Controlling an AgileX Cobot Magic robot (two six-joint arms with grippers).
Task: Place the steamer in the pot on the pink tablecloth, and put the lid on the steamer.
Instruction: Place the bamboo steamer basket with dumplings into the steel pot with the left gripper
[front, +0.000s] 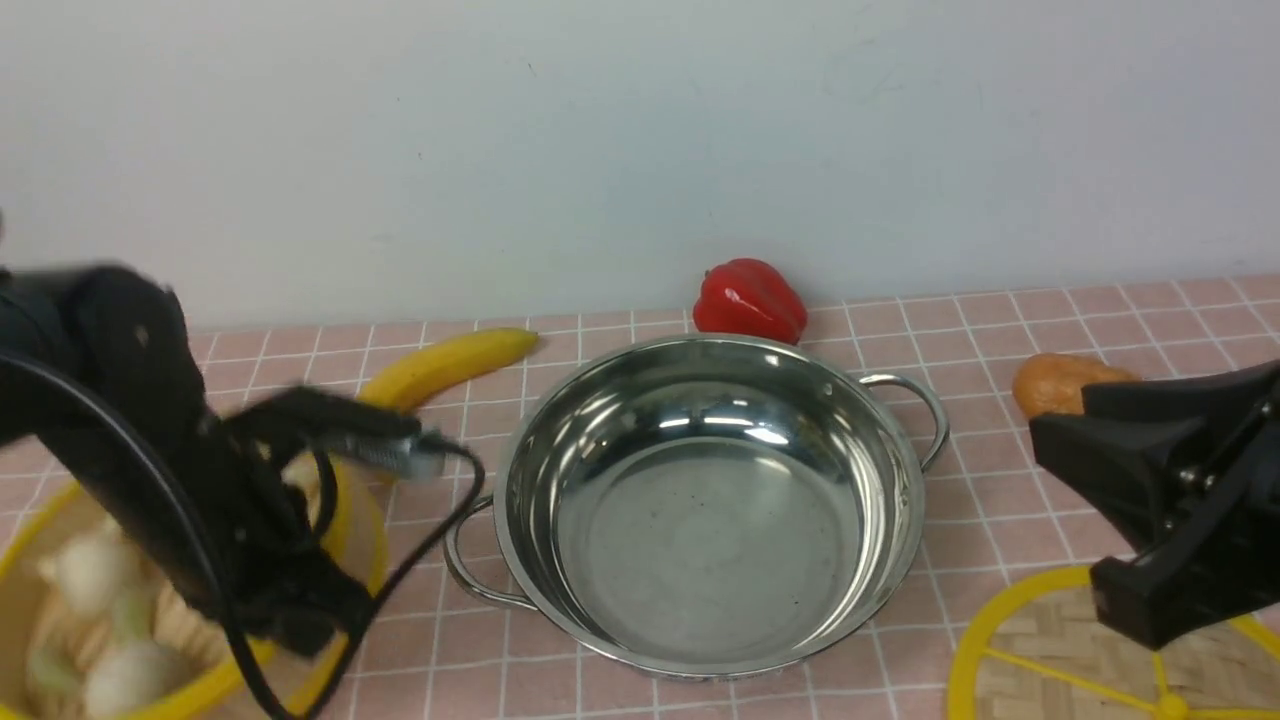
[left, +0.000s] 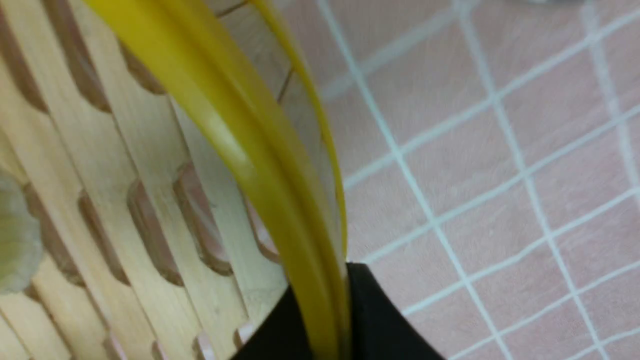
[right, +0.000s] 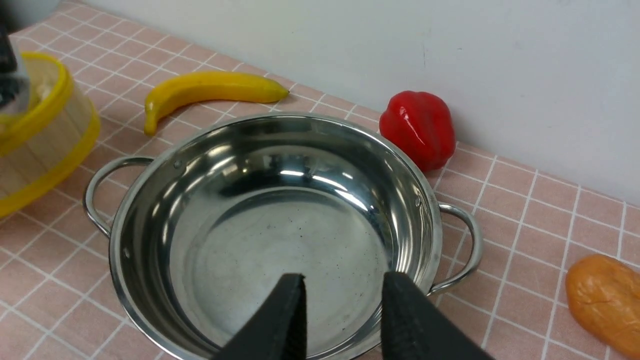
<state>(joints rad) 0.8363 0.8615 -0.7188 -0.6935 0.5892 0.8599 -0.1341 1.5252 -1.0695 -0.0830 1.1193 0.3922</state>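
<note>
The steamer (front: 100, 620), a yellow-rimmed bamboo basket holding pale buns, sits at the front left on the pink tablecloth (front: 1000, 330). My left gripper (front: 300, 625) is shut on its right-hand rim. In the left wrist view the yellow rim (left: 240, 150) runs down between the black fingers (left: 372, 320), with the slatted floor (left: 150, 200) beside it. The empty steel pot (front: 700, 500) stands in the middle. At the front right lies the woven lid (front: 1050, 650), partly cut off by the frame. My right gripper (front: 1068, 505) hovers above the lid, open and empty, its tips (right: 342, 300) facing the pot (right: 270, 235).
A banana (front: 450, 365) lies behind the steamer, left of the pot. A red pepper (front: 750, 300) sits against the pale wall behind the pot. An orange bread-like piece (front: 1060, 380) lies at the right, just behind my right gripper. The pot's wire handles (front: 925, 415) stick out sideways.
</note>
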